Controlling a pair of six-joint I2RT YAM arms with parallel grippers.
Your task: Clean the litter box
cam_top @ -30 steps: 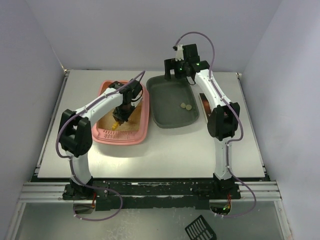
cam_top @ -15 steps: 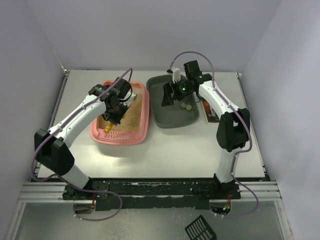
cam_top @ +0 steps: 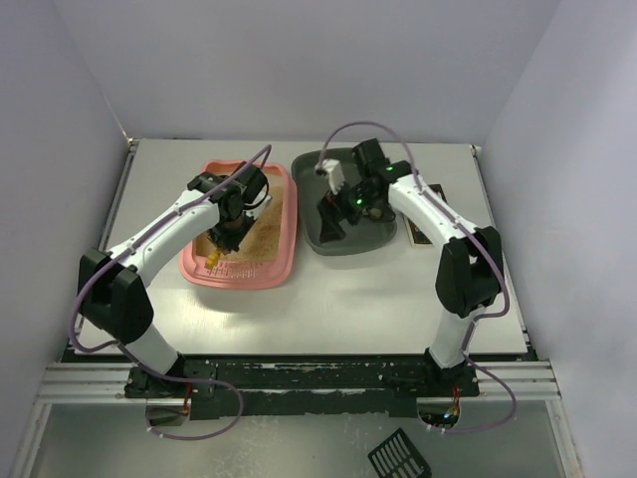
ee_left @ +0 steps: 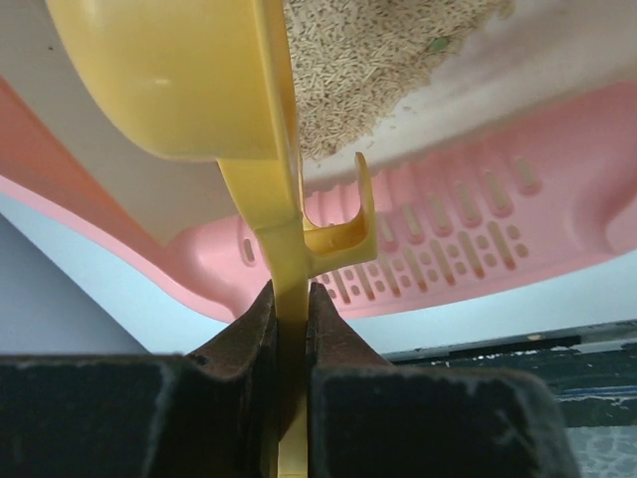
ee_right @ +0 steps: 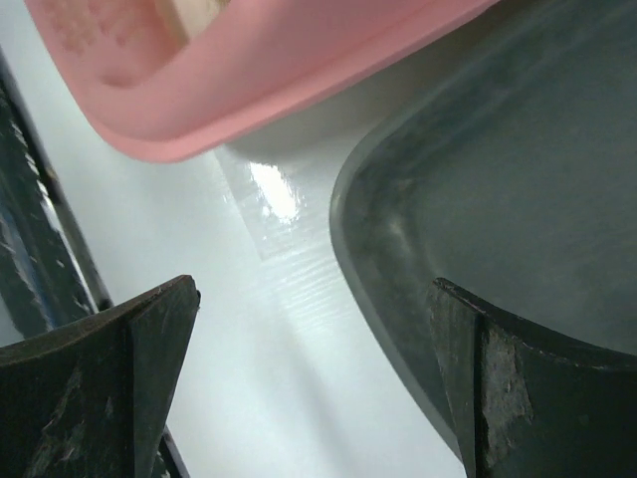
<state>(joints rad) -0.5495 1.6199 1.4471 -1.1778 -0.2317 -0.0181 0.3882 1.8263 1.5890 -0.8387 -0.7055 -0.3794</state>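
Observation:
The pink litter box [cam_top: 282, 231] with tan litter sits left of centre on the table. My left gripper [cam_top: 228, 235] is over its near half, shut on the handle of a yellow scoop [cam_top: 214, 257]. In the left wrist view the gripper [ee_left: 290, 294] clamps the scoop's handle [ee_left: 284, 249], and the scoop's bowl [ee_left: 169, 80] sits over the litter [ee_left: 378, 60] near the slotted rim [ee_left: 448, 249]. My right gripper [cam_top: 329, 221] is open and empty over the near left part of the dark grey tray [cam_top: 370, 237]. In the right wrist view the gripper [ee_right: 314, 299] straddles that tray's edge [ee_right: 398, 299], with the pink box [ee_right: 249, 70] beyond.
A dark brown flat object [cam_top: 416, 233] lies on the table right of the grey tray. A black slotted piece [cam_top: 398, 456] lies below the table's front rail. Walls close in the table at the back and both sides.
My right gripper has come down from the grey tray's far end to its near left part. My left arm has shifted a little; its gripper stays in the litter box with the scoop.

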